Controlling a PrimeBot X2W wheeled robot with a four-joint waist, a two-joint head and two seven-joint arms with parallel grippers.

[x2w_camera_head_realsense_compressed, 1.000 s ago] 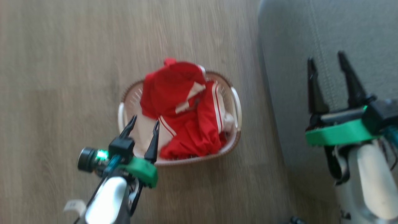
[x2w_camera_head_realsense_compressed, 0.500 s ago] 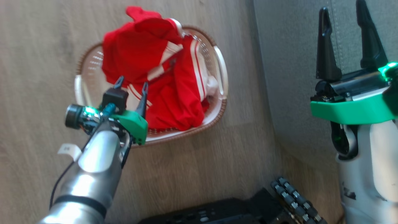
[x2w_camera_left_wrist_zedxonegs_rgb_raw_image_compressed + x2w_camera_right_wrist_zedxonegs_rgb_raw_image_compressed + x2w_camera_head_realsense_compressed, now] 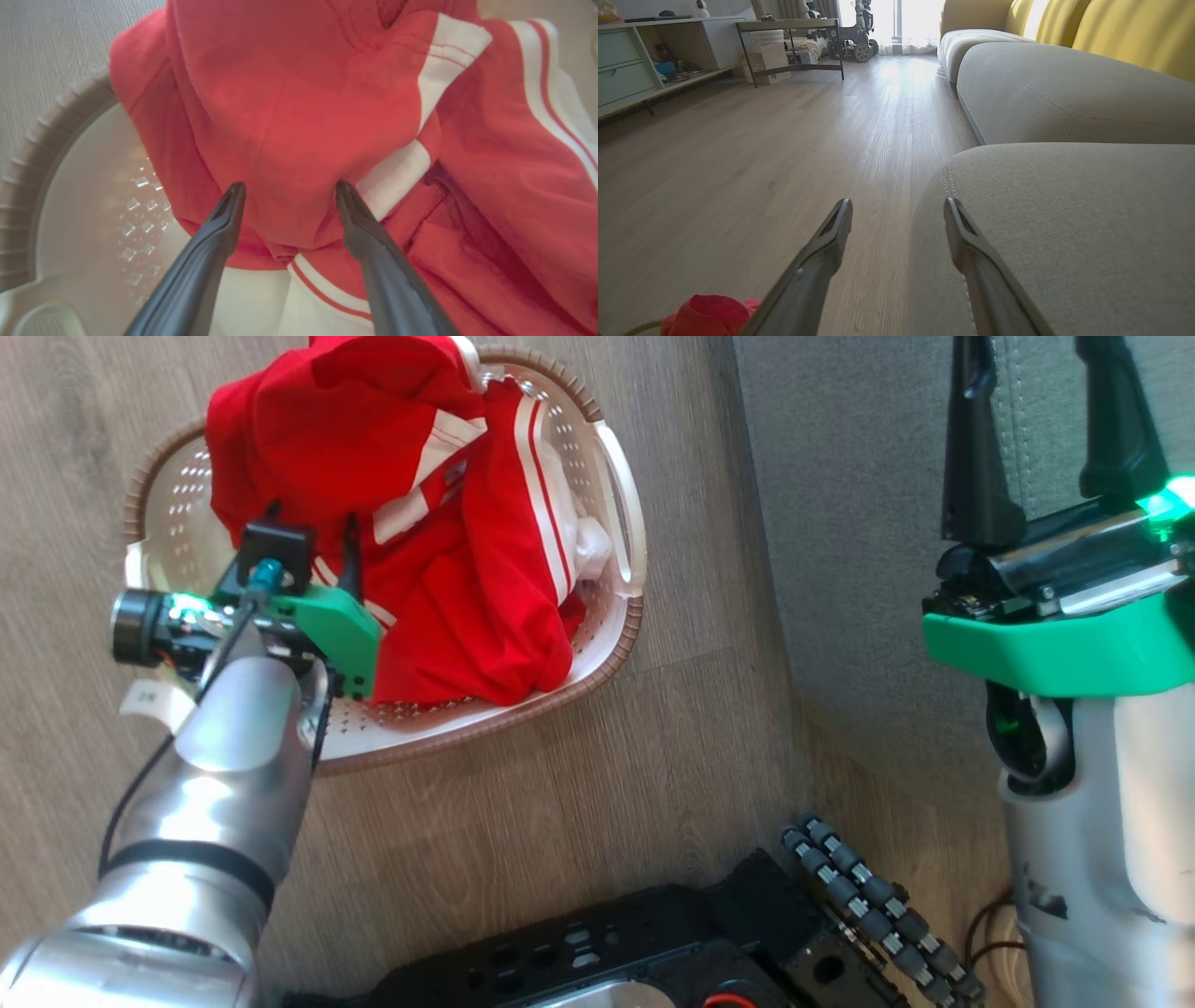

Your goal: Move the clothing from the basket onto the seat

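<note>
Directly ahead of the wide-spread left claw [image 3: 288,186] lies a fold of the clothing [image 3: 289,107]; the right claw [image 3: 897,205], likewise spread, sits farther off.

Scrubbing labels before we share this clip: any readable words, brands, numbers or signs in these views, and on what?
No text here can be read.
White tag by the left forearm: marks too blurred to read.
Dark marks on the right forearm: too blurred to read.
Clothing: small dark patch by the white trim, too small to read.
Boxes under the far table: too small to read.
</note>
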